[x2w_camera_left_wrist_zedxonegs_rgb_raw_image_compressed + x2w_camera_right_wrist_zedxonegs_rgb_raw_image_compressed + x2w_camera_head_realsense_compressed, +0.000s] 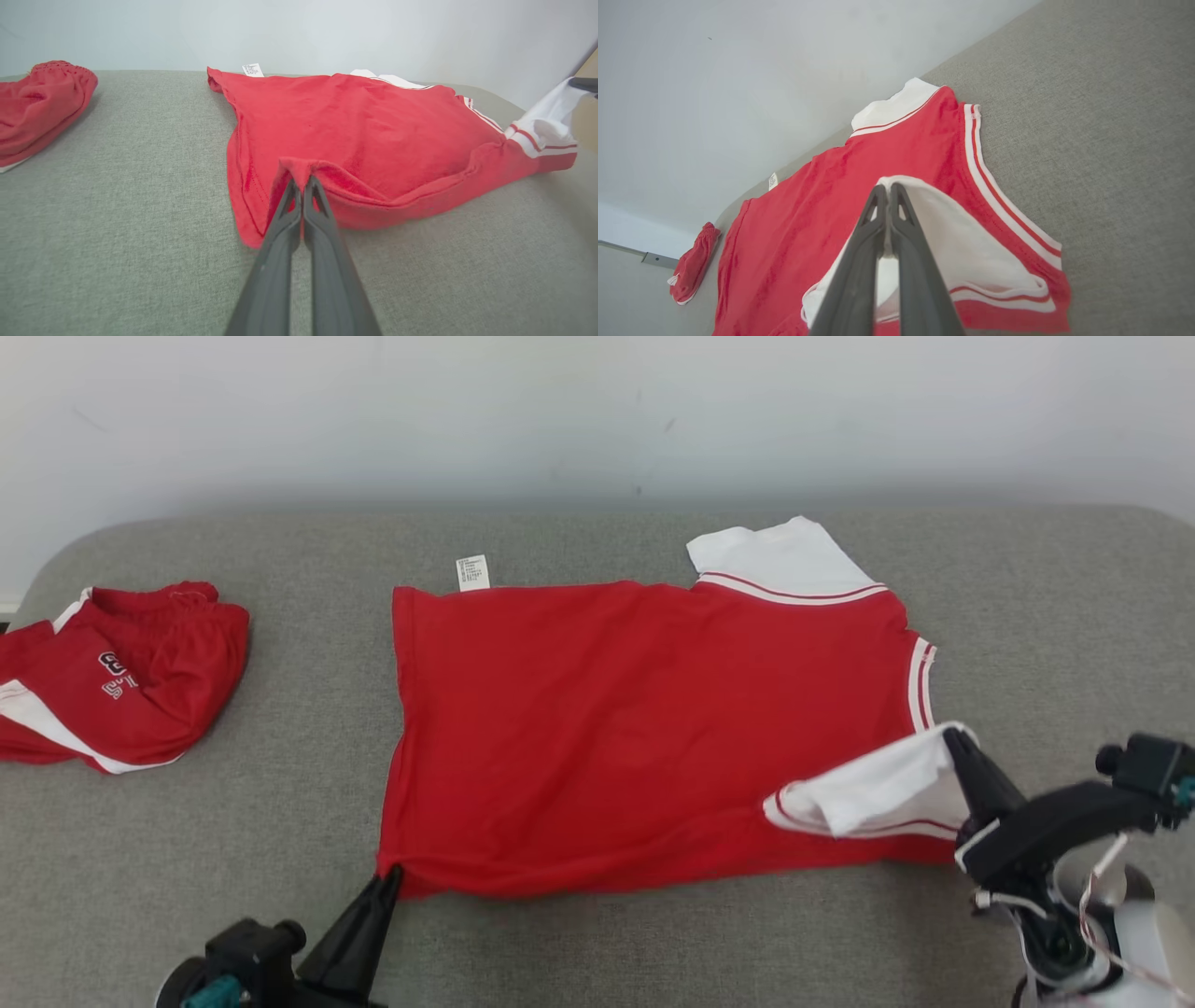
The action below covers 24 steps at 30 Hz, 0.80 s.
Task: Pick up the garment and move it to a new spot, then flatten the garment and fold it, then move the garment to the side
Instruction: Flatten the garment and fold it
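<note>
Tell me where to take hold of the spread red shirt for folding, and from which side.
Take the near edge at its two ends: the hem corner and the near white sleeve, coming in low from the robot's side. The red shirt lies flat and sideways, so that long edge faces the arms. The left gripper and right gripper are shut on those spots.

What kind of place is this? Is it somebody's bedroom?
Hard to say. It looks like an indoor clothes-folding spot: a grey padded surface against a plain white wall, with a red shirt spread out and another red garment lying nearby.
</note>
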{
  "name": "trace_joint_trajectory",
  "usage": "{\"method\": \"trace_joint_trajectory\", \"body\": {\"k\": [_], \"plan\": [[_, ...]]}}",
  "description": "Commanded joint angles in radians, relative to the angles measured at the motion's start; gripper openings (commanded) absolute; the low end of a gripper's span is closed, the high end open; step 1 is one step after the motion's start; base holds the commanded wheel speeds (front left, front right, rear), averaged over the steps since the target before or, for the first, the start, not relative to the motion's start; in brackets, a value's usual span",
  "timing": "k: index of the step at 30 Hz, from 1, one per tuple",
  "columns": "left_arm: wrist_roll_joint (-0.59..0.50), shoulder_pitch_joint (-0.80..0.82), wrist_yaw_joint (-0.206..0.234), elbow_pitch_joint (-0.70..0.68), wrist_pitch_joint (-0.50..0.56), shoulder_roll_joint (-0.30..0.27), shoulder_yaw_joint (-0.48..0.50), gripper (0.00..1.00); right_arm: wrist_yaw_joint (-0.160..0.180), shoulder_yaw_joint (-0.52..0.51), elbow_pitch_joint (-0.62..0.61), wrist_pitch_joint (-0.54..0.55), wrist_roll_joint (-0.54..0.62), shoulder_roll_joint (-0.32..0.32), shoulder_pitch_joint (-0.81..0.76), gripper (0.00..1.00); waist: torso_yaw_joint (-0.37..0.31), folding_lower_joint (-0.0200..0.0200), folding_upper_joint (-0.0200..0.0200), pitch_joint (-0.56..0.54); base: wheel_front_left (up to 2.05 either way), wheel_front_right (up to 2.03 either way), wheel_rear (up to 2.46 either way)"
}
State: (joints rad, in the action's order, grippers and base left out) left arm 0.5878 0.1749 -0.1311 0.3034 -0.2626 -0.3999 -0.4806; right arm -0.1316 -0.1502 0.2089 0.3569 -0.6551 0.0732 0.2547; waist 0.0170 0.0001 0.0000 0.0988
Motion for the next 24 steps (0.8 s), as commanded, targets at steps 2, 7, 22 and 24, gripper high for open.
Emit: {"method": "trace_joint_trajectory", "body": {"k": [2, 7, 22, 24], "plan": [[0.006, 0.035, 0.001, 0.009, -0.003, -0.006, -0.009, 0.0, 0.002, -0.007, 0.066, -0.017, 0.017, 0.015, 0.061, 0.0, 0.009, -0.0001, 0.0, 0.016, 0.0, 0.0, 0.0], [0.019, 0.106, 0.001, 0.037, -0.003, -0.008, -0.035, 0.0, 0.002, -0.001, 0.207, -0.053, 0.037, 0.031, 0.181, 0.0, 0.022, -0.0001, 0.0, 0.046, 0.0, 0.0, 0.0], [0.026, 0.259, 0.001, 0.168, -0.003, 0.021, -0.056, 1.0, 0.002, 0.093, 0.482, -0.234, 0.038, 0.051, 0.374, 1.0, 0.006, -0.0001, 0.0, 0.1, 0.0, 0.0, 0.0], [0.01, 0.249, 0.001, 0.172, -0.003, 0.029, -0.036, 1.0, 0.002, 0.123, 0.485, -0.261, 0.029, 0.068, 0.363, 1.0, 0.004, -0.0001, 0.0, 0.092, 0.0, 0.0, 0.0]]}}
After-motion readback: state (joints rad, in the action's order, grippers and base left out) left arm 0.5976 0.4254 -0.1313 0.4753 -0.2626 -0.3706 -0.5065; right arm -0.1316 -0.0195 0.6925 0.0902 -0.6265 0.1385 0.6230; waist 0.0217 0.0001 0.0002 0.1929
